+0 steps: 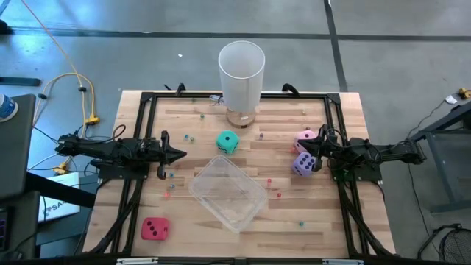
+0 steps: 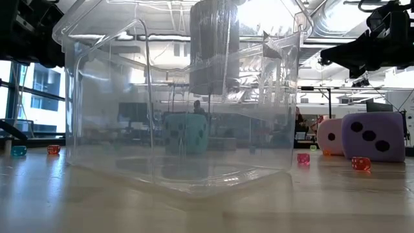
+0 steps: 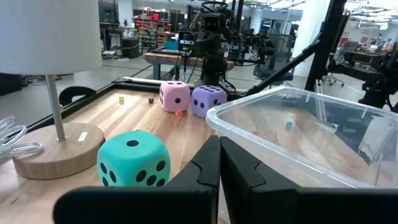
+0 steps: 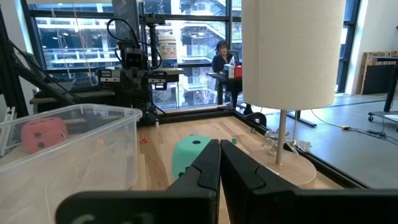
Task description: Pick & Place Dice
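Four foam dice rest on the wooden table. The teal die (image 1: 227, 142) (image 3: 133, 160) sits near the middle, beside the lamp. The pink die (image 1: 305, 139) (image 3: 175, 96) and purple die (image 1: 303, 164) (image 2: 375, 137) sit close together at the right. The red die (image 1: 154, 229) lies near the front left corner. My left gripper (image 1: 181, 154) (image 3: 219, 147) is shut, level, above the table at the left, pointing toward the teal die. My right gripper (image 1: 315, 150) (image 4: 219, 149) is shut, level, raised above the pink and purple dice.
A clear plastic container (image 1: 229, 193) (image 3: 298, 124) stands in the middle of the table, toward its front. A lamp with a white shade (image 1: 241, 68) and round wooden base (image 3: 56, 150) stands at the far edge. Tiny coloured dice (image 2: 361, 164) lie scattered. A black frame (image 1: 140, 110) rims the table.
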Tool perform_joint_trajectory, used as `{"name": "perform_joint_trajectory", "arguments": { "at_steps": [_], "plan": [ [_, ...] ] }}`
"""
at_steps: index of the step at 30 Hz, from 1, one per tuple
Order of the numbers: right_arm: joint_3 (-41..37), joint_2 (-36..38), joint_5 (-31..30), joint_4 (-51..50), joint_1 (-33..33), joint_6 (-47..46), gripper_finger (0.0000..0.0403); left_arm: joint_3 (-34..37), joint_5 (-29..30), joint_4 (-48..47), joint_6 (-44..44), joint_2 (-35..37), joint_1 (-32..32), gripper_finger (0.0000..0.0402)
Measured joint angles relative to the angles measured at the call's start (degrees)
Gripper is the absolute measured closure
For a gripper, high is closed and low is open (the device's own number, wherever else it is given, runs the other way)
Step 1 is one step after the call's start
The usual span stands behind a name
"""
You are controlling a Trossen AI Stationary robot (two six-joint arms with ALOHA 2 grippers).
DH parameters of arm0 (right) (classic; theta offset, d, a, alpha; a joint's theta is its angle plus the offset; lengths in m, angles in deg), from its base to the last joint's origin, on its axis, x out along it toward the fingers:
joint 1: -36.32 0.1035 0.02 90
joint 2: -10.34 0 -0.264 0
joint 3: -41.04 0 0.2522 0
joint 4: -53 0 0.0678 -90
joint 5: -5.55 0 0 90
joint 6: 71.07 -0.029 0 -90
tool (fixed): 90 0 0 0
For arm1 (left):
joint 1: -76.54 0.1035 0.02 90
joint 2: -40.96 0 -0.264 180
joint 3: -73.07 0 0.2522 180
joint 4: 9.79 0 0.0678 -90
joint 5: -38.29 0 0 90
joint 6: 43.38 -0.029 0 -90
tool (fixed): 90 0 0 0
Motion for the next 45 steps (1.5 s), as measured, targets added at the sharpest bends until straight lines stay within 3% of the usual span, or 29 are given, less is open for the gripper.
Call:
{"name": "perform_joint_trajectory", "arguments": {
  "at_steps": [33, 45],
  "plan": [
    [-0.02, 0.0, -0.02, -0.02, -0.02, 0.0, 0.0401, 0.0, -0.02, 0.03, -1.65, 0.01, 0.0, 0.0401],
    [0.0, 0.02, 0.0, -0.02, -0.02, 0.0, 0.0401, 0.0, -0.02, 4.72, -1.64, -0.01, -0.19, 0.0401]
  ]
}}
